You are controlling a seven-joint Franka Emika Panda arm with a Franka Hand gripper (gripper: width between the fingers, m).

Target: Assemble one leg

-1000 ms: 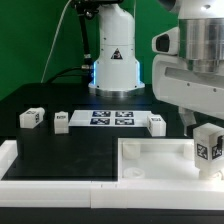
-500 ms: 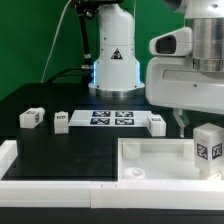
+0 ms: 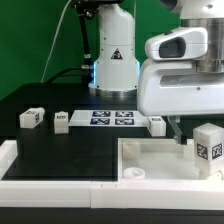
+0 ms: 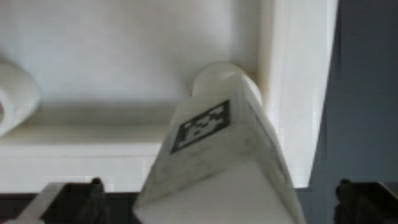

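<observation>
A leg (image 3: 208,150), a small white post with a black-and-white tag, stands upright in the white panel (image 3: 150,160) at its corner on the exterior view's right. In the wrist view this leg (image 4: 222,140) fills the middle, tag facing the camera, next to the panel's raised rim (image 4: 299,60). My gripper (image 3: 180,130) hangs just above and beside it. In the wrist view the gripper (image 4: 214,205) is open, with its dark fingertips (image 4: 75,200) wide on both sides of the leg and not touching it.
Three more legs lie on the black table: two on the exterior view's left (image 3: 31,117) (image 3: 61,121) and one (image 3: 157,124) by the marker board (image 3: 112,119). The arm's base (image 3: 113,60) stands behind. A white ledge (image 3: 40,170) runs along the front.
The arm's wrist has turned in place over the panel. The standing leg has not moved.
</observation>
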